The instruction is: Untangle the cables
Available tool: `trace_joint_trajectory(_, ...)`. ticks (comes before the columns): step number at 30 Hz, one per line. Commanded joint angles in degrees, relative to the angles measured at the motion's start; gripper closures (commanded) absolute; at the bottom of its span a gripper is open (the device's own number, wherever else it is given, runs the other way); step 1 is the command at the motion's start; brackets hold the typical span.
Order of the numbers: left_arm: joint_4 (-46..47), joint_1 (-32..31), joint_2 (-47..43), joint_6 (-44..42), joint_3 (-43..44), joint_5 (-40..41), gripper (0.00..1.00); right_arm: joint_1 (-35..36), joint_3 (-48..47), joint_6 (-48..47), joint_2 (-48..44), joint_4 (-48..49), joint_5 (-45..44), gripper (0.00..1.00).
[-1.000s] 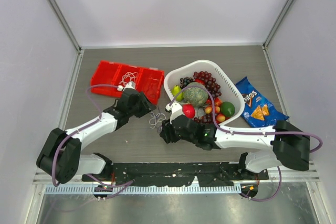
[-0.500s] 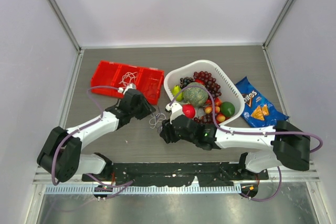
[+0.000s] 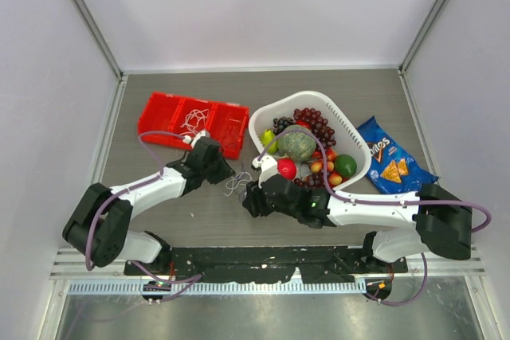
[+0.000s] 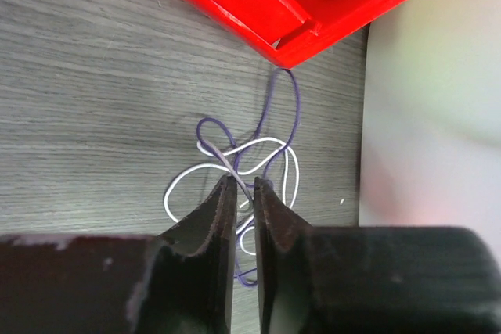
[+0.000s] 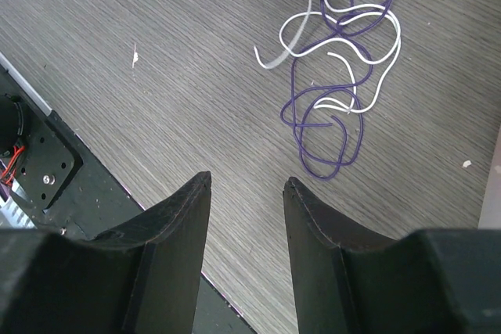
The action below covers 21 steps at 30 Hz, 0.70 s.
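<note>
View from above of two robot arms on a grey wood-grain tabletop (image 4: 94, 99). A red tray (image 4: 313, 29) lies just beyond the left gripper (image 4: 244, 185), its corner close ahead of the fingertips. The left gripper is low over the tabletop with its jaws almost together and only a slim gap left. The cables (image 4: 249, 149), thin white and purple cords in one loose loopy tangle, lie flat on the tabletop right at its tips. One strand runs into the gap, but whether it is pinched cannot be told. The right gripper (image 5: 247, 180) faces the same tangle from the other side, jaws apart and holding nothing. The cords lie a little ahead of it, not touching. Behind the right gripper sits a white basket (image 3: 351, 129) of fruit, and further right a blue chip bag (image 3: 390, 161)
</note>
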<state>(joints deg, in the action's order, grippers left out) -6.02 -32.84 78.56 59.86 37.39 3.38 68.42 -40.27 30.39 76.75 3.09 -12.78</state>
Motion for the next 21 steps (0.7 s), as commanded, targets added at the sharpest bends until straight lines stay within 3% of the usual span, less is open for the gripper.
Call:
trace_joint_trajectory(1, 2.33, -0.38, -0.34, -1.14, 2.43, 1.81, 0.89, 0.31, -0.07, 0.11, -0.82, 3.06, -1.11, 0.53)
trace_joint_trajectory(3, 1.02, -0.56, -1.83, -2.28, 2.6, 2.95, 1.0, 0.31, -0.33, -0.07, 0.15, 3.32, -1.02, 0.53)
trace_joint_trajectory(12, -6.8, -0.65, -17.37, -8.61, 1.2, 3.13, 1.0, 0.22, -6.83, -6.74, 7.27, 0.07, -3.57, 0.48)
trace_joint_trajectory(21, -19.28, -0.56, -34.78, -15.99, 6.02, 0.23, 1.0, -3.03, -8.25, -10.52, 8.15, 7.18, -0.67, 0.37)
